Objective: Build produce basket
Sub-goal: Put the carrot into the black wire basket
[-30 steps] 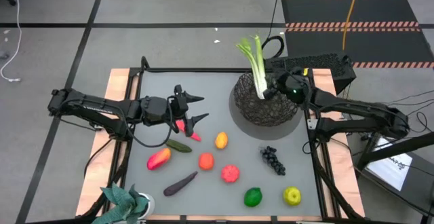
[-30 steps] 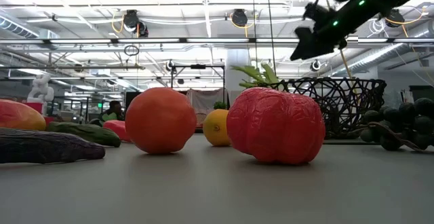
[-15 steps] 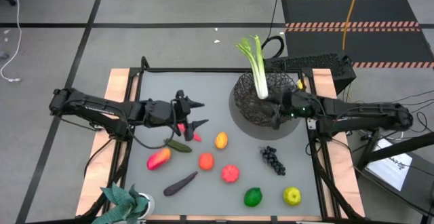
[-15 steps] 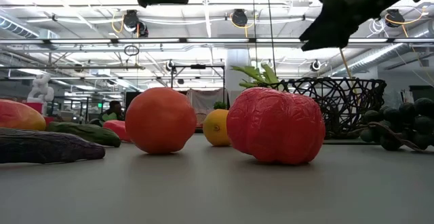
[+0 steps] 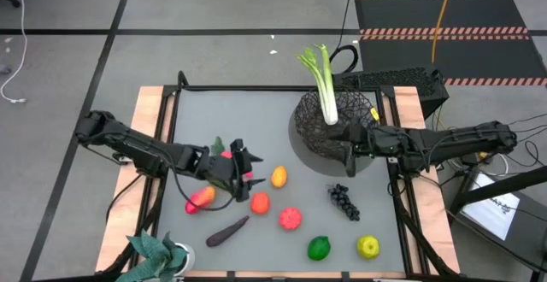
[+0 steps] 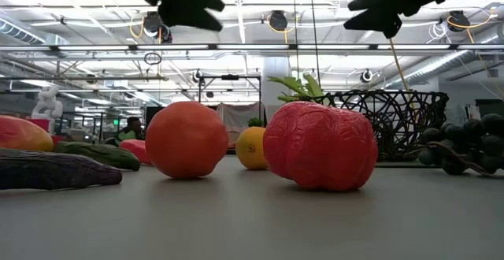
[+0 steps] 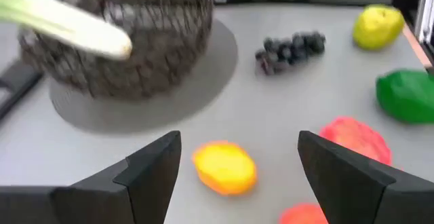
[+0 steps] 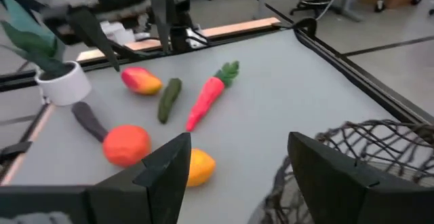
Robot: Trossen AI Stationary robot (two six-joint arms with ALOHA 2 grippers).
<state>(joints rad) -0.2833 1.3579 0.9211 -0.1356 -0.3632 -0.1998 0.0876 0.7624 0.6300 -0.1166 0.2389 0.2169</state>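
Fingers of the left gripper (image 5: 245, 163) stood apart with nothing between them, above the middle of the table (image 5: 256, 111) and over the carrot (image 8: 207, 98). Fingers of the right gripper (image 5: 349, 142) were spread too, and empty, over the near side of the basket (image 5: 312, 124), which sat by the table's far right corner with the leek (image 5: 322, 81) standing in it.

Only the leek was in, so the job looked barely begun. The step in hand seemed to be picking the next piece. The left arm's next move would call for dropping onto the carrot or the yellow-orange fruit (image 7: 225, 168) just ahead of it, closing, and carrying it over the wire rim.

From overhead the carrot was mostly hidden under the left gripper; the right wrist view showed it whole, lying beside the cucumber (image 8: 169, 97) and the red-and-yellow fruit (image 8: 142, 81). The left wrist view showed the grapes (image 7: 289, 49) lying clear of the basket. The low view showed the grippers' fingers at the top and the big red fruit (image 6: 319, 145) resting on the table.
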